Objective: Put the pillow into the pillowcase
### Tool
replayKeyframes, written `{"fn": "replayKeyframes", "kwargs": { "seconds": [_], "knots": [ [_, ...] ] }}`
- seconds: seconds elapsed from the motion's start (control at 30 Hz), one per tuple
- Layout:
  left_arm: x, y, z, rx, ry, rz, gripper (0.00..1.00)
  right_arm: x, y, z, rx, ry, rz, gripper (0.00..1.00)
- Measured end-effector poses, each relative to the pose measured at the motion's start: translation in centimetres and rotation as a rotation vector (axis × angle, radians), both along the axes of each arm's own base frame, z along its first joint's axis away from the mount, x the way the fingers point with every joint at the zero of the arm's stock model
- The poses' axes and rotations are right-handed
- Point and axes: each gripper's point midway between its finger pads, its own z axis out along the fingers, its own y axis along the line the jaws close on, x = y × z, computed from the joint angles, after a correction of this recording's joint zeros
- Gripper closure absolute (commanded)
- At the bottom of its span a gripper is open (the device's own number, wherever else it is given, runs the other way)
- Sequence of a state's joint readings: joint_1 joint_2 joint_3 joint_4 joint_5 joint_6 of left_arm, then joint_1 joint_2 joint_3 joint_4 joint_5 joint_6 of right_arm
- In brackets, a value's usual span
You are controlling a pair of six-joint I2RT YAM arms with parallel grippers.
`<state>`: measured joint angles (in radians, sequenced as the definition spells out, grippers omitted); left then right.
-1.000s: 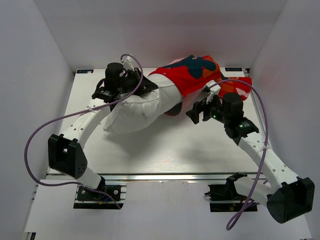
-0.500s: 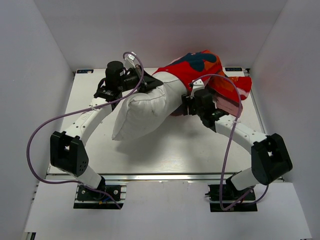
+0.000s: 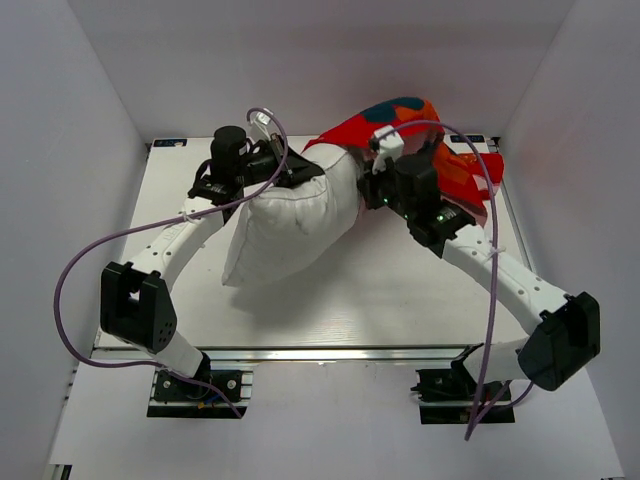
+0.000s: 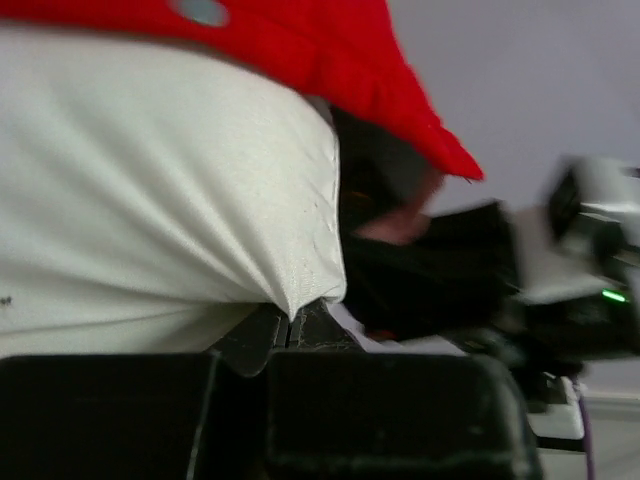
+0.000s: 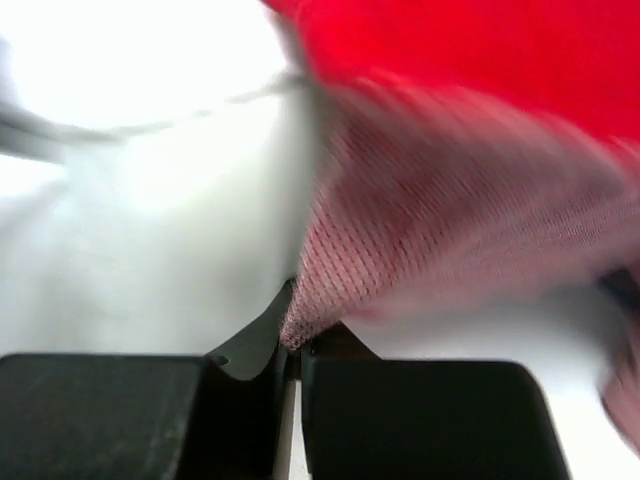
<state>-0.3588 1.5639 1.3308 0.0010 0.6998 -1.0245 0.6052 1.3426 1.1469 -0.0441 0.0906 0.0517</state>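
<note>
The white pillow [image 3: 290, 225] lies slanted across the table, its upper end inside the red pillowcase [image 3: 385, 130] at the back. My left gripper [image 3: 300, 172] is shut on a pinch of the pillow's fabric [image 4: 170, 200], the red pillowcase [image 4: 330, 50] hanging just above it. My right gripper [image 3: 372, 188] is shut on the pillowcase's pink inner edge [image 5: 400, 230], right beside the white pillow [image 5: 150, 200]. In the left wrist view the right gripper's dark body [image 4: 470, 270] shows beyond the pillow.
White walls [image 3: 60, 150] close in the table [image 3: 400, 300] on three sides. Purple cables [image 3: 90, 250] loop off both arms. The rest of the pillowcase [image 3: 470, 175] is bunched at the back right, behind the right arm.
My right gripper swung left and back to the pillowcase's mouth and closed on its edge. The pillowcase has been drawn up, and the pillow's lower end shifted slightly right.
</note>
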Motion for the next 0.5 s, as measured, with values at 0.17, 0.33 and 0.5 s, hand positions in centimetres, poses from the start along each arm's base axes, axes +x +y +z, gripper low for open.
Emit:
{"fn": "replayKeyframes", "kwargs": {
  "seconds": [0.17, 0.33, 0.5],
  "knots": [
    [0.7, 0.8, 0.4, -0.005, -0.027, 0.016, 1.0, -1.1, 5.4, 10.6, 0.106, -0.121, 0.135, 1.0],
    [0.3, 0.5, 0.5, -0.008, -0.034, -0.007, 1.0, 0.8, 8.6, 15.7, 0.163, -0.15, 0.163, 1.0],
    [-0.1, 1.7, -1.9, 0.037, -0.017, 0.026, 1.0, 0.5, 10.2, 11.7, 0.136, -0.056, 0.216, 1.0]
  ]
}}
